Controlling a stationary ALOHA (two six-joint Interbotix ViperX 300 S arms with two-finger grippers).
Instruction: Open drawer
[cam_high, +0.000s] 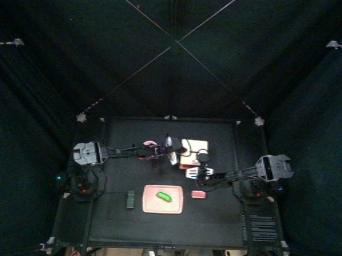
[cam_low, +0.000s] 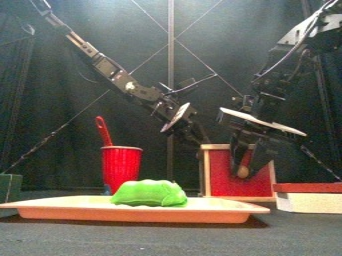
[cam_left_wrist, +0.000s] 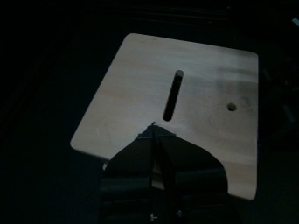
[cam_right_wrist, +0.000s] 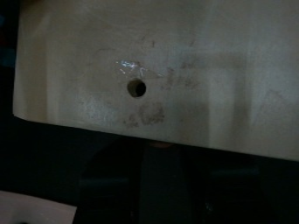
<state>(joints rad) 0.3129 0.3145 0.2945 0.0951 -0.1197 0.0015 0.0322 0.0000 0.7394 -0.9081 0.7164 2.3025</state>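
Both arms at the drawer (cam_high: 195, 152), which stood near the table's (cam_high: 120, 140) middle.

The left gripper (cam_left_wrist: 156, 131) hovered over the drawer's slotted top, jaws pressed together. The right gripper (cam_low: 249, 152) hung against the drawer's front face; its jaws were partly open. A pink tray (cam_low: 80, 208) lay in front.

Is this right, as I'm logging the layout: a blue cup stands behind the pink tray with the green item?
Not quite: the cup is red, as the front view shows. It does stand behind the pink tray bearing the green item.
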